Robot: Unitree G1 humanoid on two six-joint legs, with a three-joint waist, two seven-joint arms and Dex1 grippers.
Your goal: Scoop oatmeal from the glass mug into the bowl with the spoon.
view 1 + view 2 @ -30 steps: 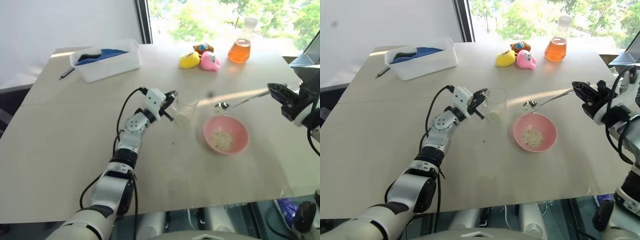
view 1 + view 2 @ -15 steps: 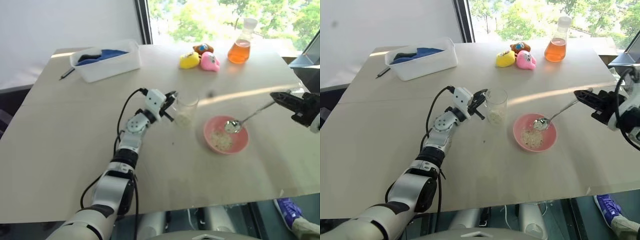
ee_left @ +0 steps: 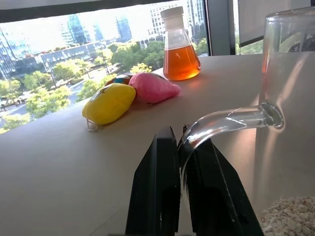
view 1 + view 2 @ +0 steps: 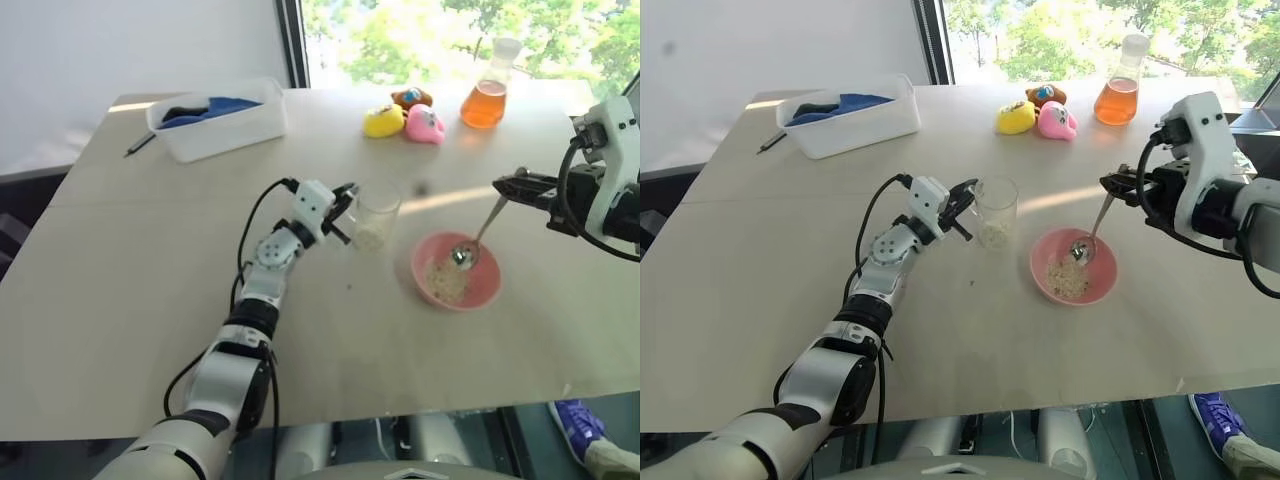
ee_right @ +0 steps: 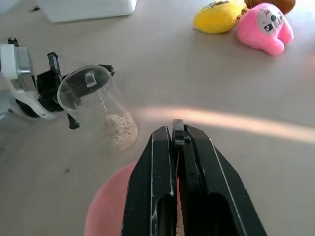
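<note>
Since a second ago the right hand point(image 4: 1108, 181) has swung in toward the round shallow pink bowl point(image 4: 1073, 266) and rolled over, so the slim silver metal spoon point(image 4: 1090, 232) now hangs steeply with its round end down inside that bowl instead of lying level beside it; the left hand has not shifted.

Head views: the left hand point(image 4: 343, 195), just beside the bowl, is clamped tight on the side handle of the small clear glass mug point(image 4: 376, 214), which stands upright on the pale surface point(image 4: 120, 290). Cream-white oatmeal flakes point(image 4: 1066, 281) lie in the bowl, with more in the mug's bottom. Well behind the bowl sit a yellow plush toy point(image 4: 381, 121), a pink plush toy point(image 4: 424, 123) and a conical flask of orange liquid point(image 4: 486, 97); a white plastic tub point(image 4: 217, 118) stands far off to the bowl's left.

Left wrist view: both black fingers point(image 3: 156, 196) pinch the curved glass handle.

Right wrist view: the fingers point(image 5: 150, 196) are closed on the spoon's handle above the bowl's rim, the mug near.
</note>
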